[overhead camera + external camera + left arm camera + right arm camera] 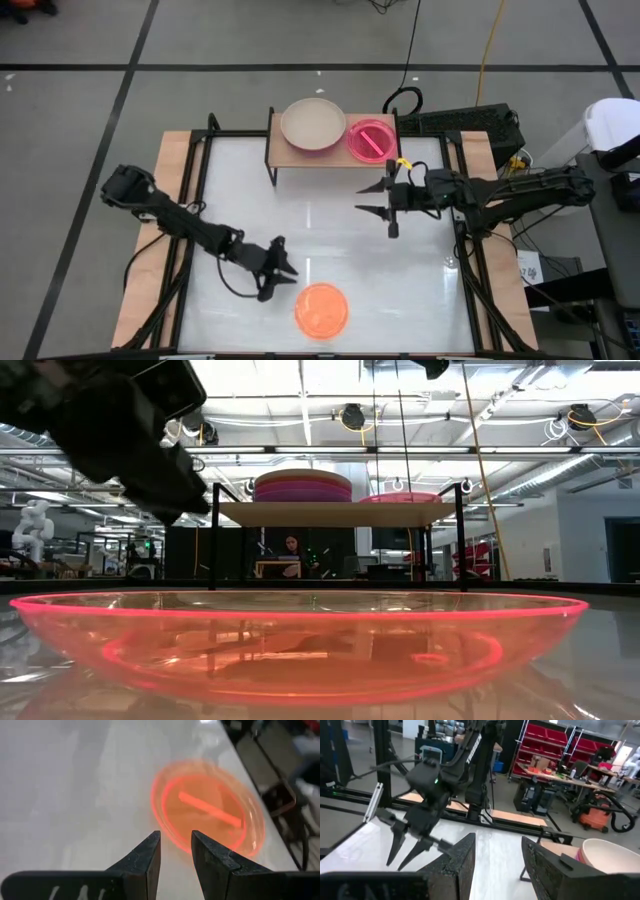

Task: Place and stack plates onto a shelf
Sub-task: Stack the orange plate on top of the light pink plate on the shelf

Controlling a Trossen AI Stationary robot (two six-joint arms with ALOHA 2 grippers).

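Plates: one orange translucent plate [321, 310] lies flat on the white tabletop [330, 230], just ahead of the left gripper [283, 275], whose fingers [145, 862] stand parted with nothing between them, tips close to the plate's rim but apart from it. Shelf [275, 145] lies beyond the right gripper [374, 198]; it carries a stack topped by a beige plate [313, 123] and, beside that, a pink plate [372, 140]. Right gripper hangs open and empty, well apart from the orange plate.

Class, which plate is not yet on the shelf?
The orange plate, alone on the white table by the left gripper; the others sit on the shelf.
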